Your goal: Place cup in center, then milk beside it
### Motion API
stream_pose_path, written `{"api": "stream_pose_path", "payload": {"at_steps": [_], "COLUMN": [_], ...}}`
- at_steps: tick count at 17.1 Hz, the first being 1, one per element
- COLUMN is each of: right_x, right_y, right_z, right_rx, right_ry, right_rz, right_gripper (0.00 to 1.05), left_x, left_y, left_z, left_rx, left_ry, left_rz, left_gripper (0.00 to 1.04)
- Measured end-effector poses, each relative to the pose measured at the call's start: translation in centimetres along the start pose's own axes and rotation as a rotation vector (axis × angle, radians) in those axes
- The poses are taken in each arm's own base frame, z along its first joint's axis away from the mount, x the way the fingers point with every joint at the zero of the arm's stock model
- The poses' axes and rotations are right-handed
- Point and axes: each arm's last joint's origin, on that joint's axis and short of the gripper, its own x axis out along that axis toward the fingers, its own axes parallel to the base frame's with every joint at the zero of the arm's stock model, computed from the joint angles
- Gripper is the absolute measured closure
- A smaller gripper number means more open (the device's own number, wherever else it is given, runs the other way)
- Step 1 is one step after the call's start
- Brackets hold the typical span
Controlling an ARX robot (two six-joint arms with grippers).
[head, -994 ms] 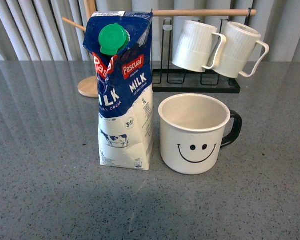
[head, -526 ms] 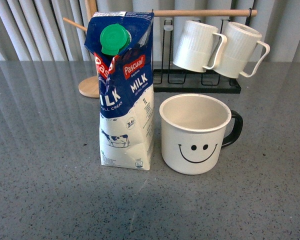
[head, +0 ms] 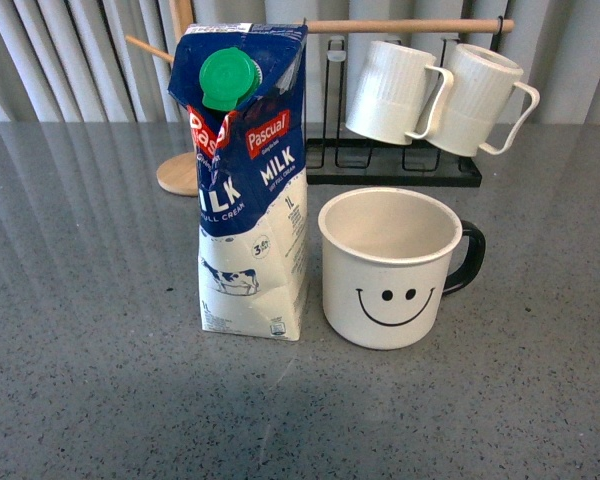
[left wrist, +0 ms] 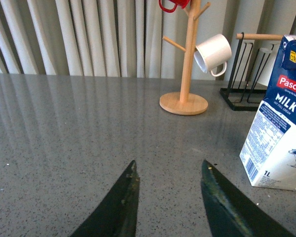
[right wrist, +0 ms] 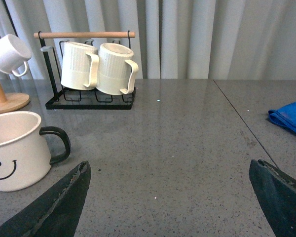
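Note:
The cup (head: 390,268), a wide white mug with a smiley face and black handle, stands on the grey table near the middle. The blue-and-white milk carton (head: 248,190) with a green cap stands upright close beside it on its left, a small gap between them. Neither gripper shows in the front view. My left gripper (left wrist: 168,170) is open and empty, low over the table, apart from the milk carton (left wrist: 281,123). My right gripper (right wrist: 168,170) is wide open and empty, with the cup (right wrist: 15,150) to one side of it.
A black rack (head: 400,160) with a wooden bar holds two ribbed white mugs (head: 435,95) behind the cup. A wooden mug tree (left wrist: 185,74) carries a small white cup (left wrist: 213,53) and a red one. A blue cloth (right wrist: 291,116) lies at the table's far side.
The front view has shifted very slightly; the cup and the milk carton stand where they were.

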Motion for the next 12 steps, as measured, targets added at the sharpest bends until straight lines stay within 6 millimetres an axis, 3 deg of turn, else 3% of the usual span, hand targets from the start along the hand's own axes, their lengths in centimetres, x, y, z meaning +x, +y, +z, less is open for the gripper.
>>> {"api": "stream_pose_path", "payload": {"at_steps": [5,12], "right_x": [0.0,0.0], "right_y": [0.0,0.0], "right_z": [0.0,0.0], "right_rx": [0.0,0.0], "right_ry": [0.0,0.0], "right_rz": [0.0,0.0], "right_gripper": [0.07,0.07], "left_x": [0.0,0.0], "left_y": [0.0,0.0], "left_z": [0.0,0.0], "left_rx": [0.0,0.001], "left_ry": [0.0,0.0], "left_rz": [0.0,0.0], "left_gripper": [0.07,0.07]}}
